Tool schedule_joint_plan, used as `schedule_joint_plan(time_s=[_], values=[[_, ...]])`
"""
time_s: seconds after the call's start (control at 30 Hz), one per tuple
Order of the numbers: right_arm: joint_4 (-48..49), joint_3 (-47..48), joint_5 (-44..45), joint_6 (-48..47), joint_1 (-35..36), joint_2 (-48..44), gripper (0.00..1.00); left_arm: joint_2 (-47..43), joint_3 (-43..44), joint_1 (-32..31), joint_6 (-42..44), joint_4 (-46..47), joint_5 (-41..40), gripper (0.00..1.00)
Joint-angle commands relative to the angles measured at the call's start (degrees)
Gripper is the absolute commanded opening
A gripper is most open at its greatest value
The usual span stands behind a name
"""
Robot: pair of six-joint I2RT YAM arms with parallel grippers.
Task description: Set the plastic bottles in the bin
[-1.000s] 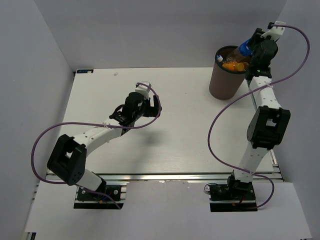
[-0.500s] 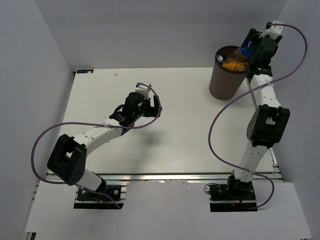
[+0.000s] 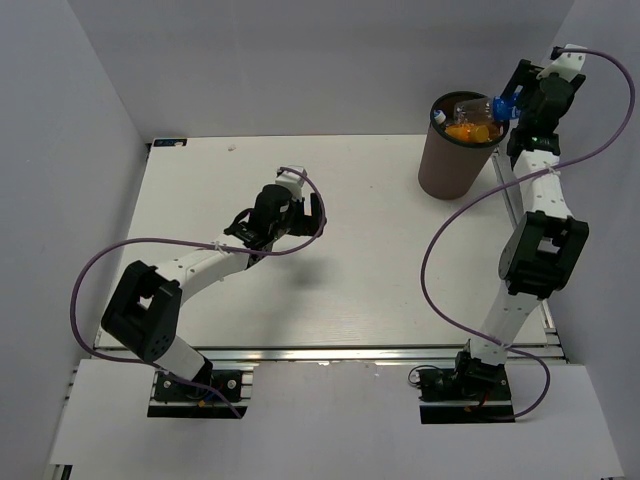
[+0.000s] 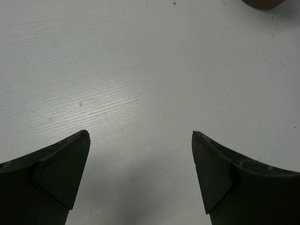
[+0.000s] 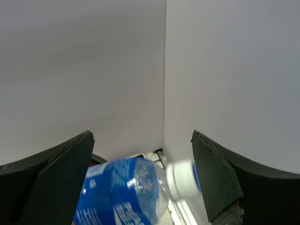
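Two claws of mine show in the overhead view. My left claw (image 3: 272, 218) hangs over the middle of the white surface (image 3: 380, 260), well apart from the bin (image 3: 448, 165), and from up here I cannot tell how its jaws stand. The bin stands upright at the far right corner of the surface, and my right claw (image 3: 518, 95) is up beside its rim on the right. The bottle with the blue label (image 3: 482, 105) lies on its side across the bin's mouth, blue end towards my right claw, clear end over the dark inside. Under it, inside the bin, orange bottles (image 3: 463, 130) show; how many I cannot tell.

From my left wrist, the left claw (image 4: 140, 136) is spread wide, its two dark fingers (image 4: 56, 173) far apart with only bare surface (image 4: 140, 70) between them. The brown foot of the bin (image 4: 262, 3) just shows at the top right edge.

From my right wrist, the right claw (image 5: 140, 136) is spread wide as well and grips nothing. The bottle with the blue label (image 5: 119, 197) lies crosswise low between the fingers (image 5: 47, 187), beyond their tips and blurred, its pale cap (image 5: 183, 177) towards the right finger. Behind it two grey walls (image 5: 84, 70) meet in a corner.
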Motion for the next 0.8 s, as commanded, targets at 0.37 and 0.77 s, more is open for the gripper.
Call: schedule_joint_plan(time_s=[0.37,0.77], values=[[-2.2,-0.8,-9.2,0.2,-0.9,-5.0,0.89,-0.8,2.1,0.2,0.0,0.6,0.2,0.98],[-13.5,1.8,-9.4,1.7,-0.9,-12.7,0.89,-3.5,4.8,4.0,-5.6,-3.3,-10.8,0.98]])
